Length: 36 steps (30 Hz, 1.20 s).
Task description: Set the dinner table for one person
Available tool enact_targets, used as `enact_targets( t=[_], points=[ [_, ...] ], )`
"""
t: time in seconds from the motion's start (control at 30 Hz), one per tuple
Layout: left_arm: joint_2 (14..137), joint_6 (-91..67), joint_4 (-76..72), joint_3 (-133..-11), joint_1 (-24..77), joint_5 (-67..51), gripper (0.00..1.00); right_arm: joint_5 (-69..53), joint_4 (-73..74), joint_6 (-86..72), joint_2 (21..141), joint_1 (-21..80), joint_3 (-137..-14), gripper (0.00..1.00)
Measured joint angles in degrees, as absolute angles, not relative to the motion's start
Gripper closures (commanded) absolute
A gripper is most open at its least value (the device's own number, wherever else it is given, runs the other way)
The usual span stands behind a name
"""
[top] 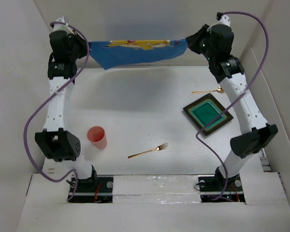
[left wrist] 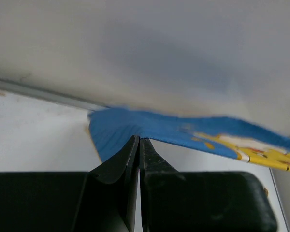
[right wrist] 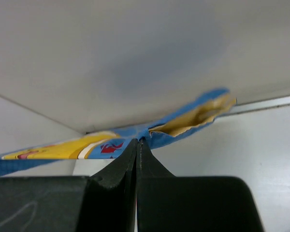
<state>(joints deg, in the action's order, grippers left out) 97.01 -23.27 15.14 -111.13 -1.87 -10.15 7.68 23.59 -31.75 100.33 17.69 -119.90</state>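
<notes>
A blue cartoon-printed cloth mat (top: 135,52) hangs stretched in the air above the far edge of the white dinner table (top: 135,111). My left gripper (top: 88,47) is shut on its left corner (left wrist: 121,129). My right gripper (top: 187,42) is shut on its right corner (right wrist: 183,126). On the table lie a green square plate with a dark rim (top: 208,114) at the right, a gold spoon (top: 209,91) behind it, a gold fork (top: 149,151) near the front middle, and a pink cup (top: 97,137) at the front left.
White walls close in the table at the back and both sides (top: 135,19). Purple cables (top: 36,121) loop beside each arm. The arm bases (top: 87,186) stand at the near edge.
</notes>
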Motion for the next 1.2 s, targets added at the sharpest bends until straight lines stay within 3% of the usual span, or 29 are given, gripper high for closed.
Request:
enact_targets(
  t=[0.23, 0.43, 0.63, 1.2],
  points=[
    [82.7, -23.8, 4.1, -78.2, -2.0, -14.8, 1.0, 4.5, 14.2, -33.4, 87.0, 17.2, -86.7, 1.0],
    [83.6, -23.4, 3.1, -58.9, -1.5, -14.0, 1.0, 1.8, 11.2, -34.7, 91.1, 17.3, -67.5, 1.0],
    [85.0, -20.8, 6.1, -55.5, 0.1, -11.1, 1.0, 0.9, 11.9, -34.8, 94.8, 18.3, -61.9, 1.0],
    [74.8, -17.5, 14.0, -47.3, 0.3, -10.7, 1.0, 1.4, 12.9, -35.4, 83.4, 21.8, -50.2, 1.0]
  ],
)
